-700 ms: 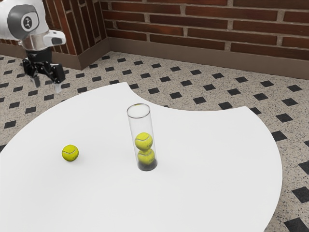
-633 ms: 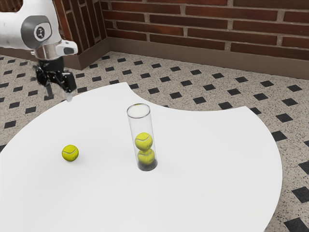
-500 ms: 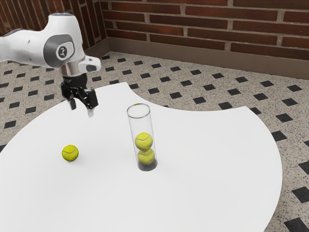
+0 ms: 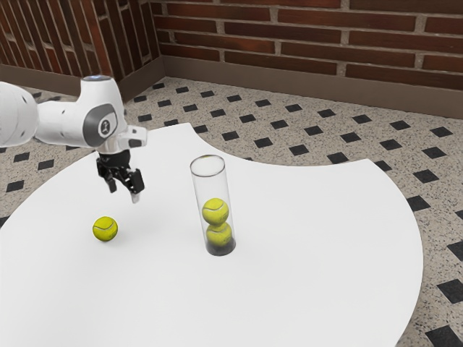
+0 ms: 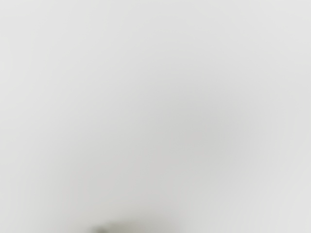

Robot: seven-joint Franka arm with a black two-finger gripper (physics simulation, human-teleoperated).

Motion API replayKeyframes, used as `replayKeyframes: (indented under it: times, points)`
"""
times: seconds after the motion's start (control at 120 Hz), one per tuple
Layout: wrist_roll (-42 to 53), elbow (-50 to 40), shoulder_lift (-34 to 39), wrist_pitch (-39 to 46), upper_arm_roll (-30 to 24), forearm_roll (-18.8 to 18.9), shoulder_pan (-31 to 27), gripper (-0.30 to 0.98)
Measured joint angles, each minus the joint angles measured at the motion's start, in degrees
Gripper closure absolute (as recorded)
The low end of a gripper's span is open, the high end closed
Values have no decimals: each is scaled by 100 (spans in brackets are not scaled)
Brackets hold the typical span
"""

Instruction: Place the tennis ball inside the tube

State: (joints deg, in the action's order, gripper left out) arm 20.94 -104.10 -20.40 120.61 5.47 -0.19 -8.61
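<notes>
My black gripper (image 4: 124, 192) hangs above the table in the exterior view, its two fingers apart and nothing between them. A loose yellow-green tennis ball (image 4: 105, 228) lies on the table, lower in that view than the fingers and a little toward the exterior view's left. The clear tube (image 4: 210, 184) stands upright toward the exterior view's right, with a dark base. Inside it, an upper ball (image 4: 215, 211) rests on a lower ball (image 4: 218, 234). A dark greenish blur (image 5: 101, 229) touches the wrist view's lower edge; I cannot tell what it is.
The white table (image 4: 318, 246) has a curved cutout along its far edge, behind the tube. Beyond lie a speckled floor (image 4: 289, 144) with dark tiles and a brick wall (image 4: 304, 40).
In the exterior view my hand has come in from the upper left, toward the right and down over the table, nearer the loose ball. Ball and tube have stayed where they were.
</notes>
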Motion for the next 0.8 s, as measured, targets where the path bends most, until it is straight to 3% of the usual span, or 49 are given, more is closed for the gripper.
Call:
replayKeyframes:
  times: [0.117,0.183,0.383,0.8]
  points:
    - [109,-37,7,130,174,2,-105,0]
    - [127,-159,136,133,579,7,150,0]
    - [82,-1422,855,544,1089,145,580,0]
    - [11,-1449,593,1340,1071,474,656,0]
